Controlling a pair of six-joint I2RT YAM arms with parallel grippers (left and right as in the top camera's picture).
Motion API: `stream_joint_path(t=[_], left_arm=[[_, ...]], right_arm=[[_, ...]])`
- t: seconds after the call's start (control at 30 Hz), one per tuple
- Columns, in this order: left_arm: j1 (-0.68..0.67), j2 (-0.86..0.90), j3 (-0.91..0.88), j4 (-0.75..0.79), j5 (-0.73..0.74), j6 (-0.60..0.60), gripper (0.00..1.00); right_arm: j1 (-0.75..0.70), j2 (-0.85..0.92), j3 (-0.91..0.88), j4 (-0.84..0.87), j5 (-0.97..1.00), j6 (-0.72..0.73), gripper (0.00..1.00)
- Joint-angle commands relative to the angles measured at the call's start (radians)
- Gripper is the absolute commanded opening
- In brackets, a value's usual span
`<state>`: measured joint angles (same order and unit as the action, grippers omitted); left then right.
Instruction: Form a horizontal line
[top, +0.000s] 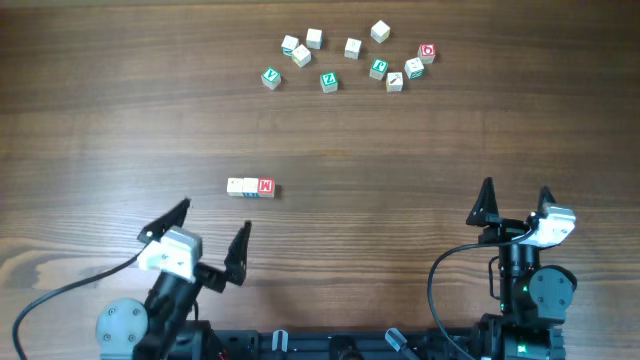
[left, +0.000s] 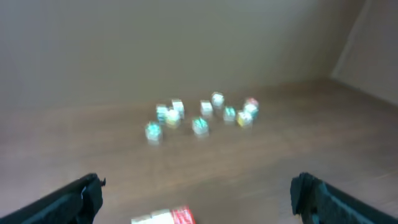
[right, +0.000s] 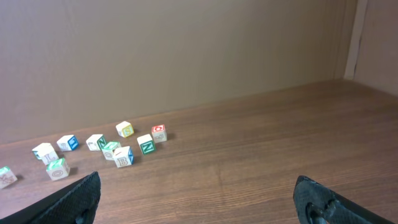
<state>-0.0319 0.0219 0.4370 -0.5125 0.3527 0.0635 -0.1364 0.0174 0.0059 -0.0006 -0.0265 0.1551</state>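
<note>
Three small pale letter cubes stand touching in a left-to-right row (top: 250, 187) at the table's middle left; the right one shows a red "M" face (top: 265, 187). The row also shows blurred at the bottom edge of the left wrist view (left: 165, 216). My left gripper (top: 212, 230) is open and empty, just in front of the row and apart from it. My right gripper (top: 515, 200) is open and empty at the front right, far from the row.
A loose cluster of several letter cubes (top: 350, 58) lies at the back centre, some green-lettered (top: 329, 81), one with a red round letter (top: 427, 52). The cluster also shows in the right wrist view (right: 112, 149) and blurred in the left wrist view (left: 202, 115).
</note>
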Motion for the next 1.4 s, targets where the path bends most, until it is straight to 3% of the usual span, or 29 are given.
stream_joint_path(t=[0.0, 0.2, 0.37, 0.53, 0.67, 0.8, 1.37], left_arm=[[0.001, -0.014, -0.138, 0.125, -0.014, 0.213, 1.0], [0.001, -0.019, -0.379, 0.389, -0.053, 0.203, 1.0], [0.001, -0.019, -0.426, 0.434, -0.241, 0.026, 1.0], [0.001, -0.019, -0.431, 0.496, -0.269, 0.04, 1.0], [0.001, -0.019, -0.431, 0.474, -0.276, 0.062, 1.0], [0.001, -0.019, -0.431, 0.435, -0.299, -0.026, 1.0], [0.001, -0.019, -0.431, 0.438, -0.299, -0.024, 1.0]], right_arm=[[-0.005, -0.014, -0.001, 0.002, -0.019, -0.01, 1.0], [-0.005, -0.014, -0.001, 0.002, -0.019, -0.01, 1.0], [-0.005, -0.014, -0.001, 0.002, -0.019, -0.01, 1.0], [-0.005, -0.014, -0.001, 0.002, -0.019, -0.01, 1.0], [-0.005, -0.014, -0.001, 0.002, -0.019, -0.01, 1.0], [-0.005, -0.014, -0.001, 0.002, -0.019, -0.01, 1.0], [-0.005, -0.014, -0.001, 0.002, -0.019, -0.01, 1.0]])
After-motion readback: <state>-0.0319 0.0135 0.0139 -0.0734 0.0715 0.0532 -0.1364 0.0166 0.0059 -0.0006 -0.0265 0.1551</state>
